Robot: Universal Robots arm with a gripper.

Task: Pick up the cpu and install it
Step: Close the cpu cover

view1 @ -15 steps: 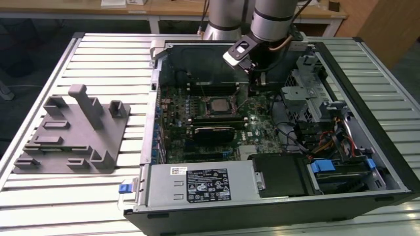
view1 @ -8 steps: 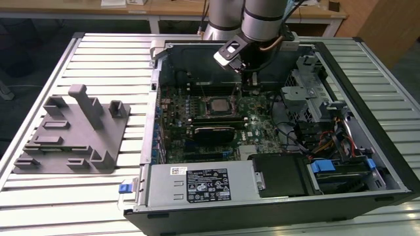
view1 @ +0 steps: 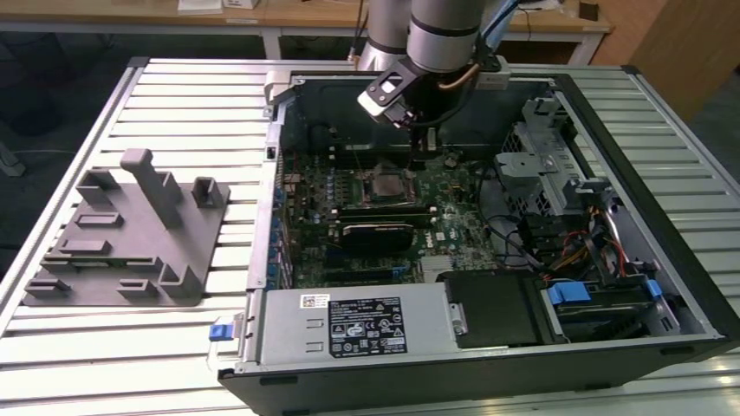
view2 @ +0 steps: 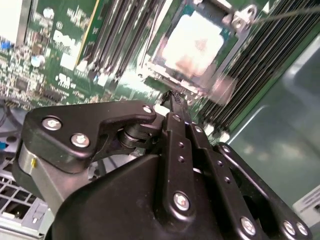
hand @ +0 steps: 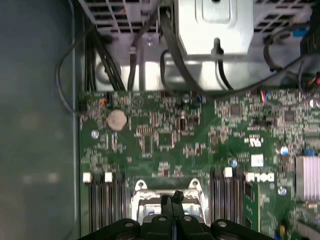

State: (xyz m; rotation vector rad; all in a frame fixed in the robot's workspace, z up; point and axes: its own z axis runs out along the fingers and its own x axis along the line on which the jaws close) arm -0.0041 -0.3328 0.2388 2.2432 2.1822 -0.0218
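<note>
The cpu (view1: 386, 185) lies flat in the socket on the green motherboard (view1: 457, 230) inside the open computer case (view1: 647, 251). In the second wrist view its silver top (view2: 194, 44) shows inside the metal socket frame (view2: 237, 20), a little beyond my fingertips. My gripper (view1: 421, 146) hangs above the board, just behind the socket toward the case's back wall. Its black fingers (view2: 176, 120) are shut together with nothing between them. In the first wrist view the gripper (hand: 172, 197) covers part of the socket (hand: 142, 200).
A grey moulded fixture (view1: 127, 234) stands on the slatted table at the exterior view's left. Inside the case are a power supply (view1: 347, 325), a drive cage (view1: 543, 165), bundled cables (view1: 578, 251) and a long black module (view1: 376, 234) near the socket.
</note>
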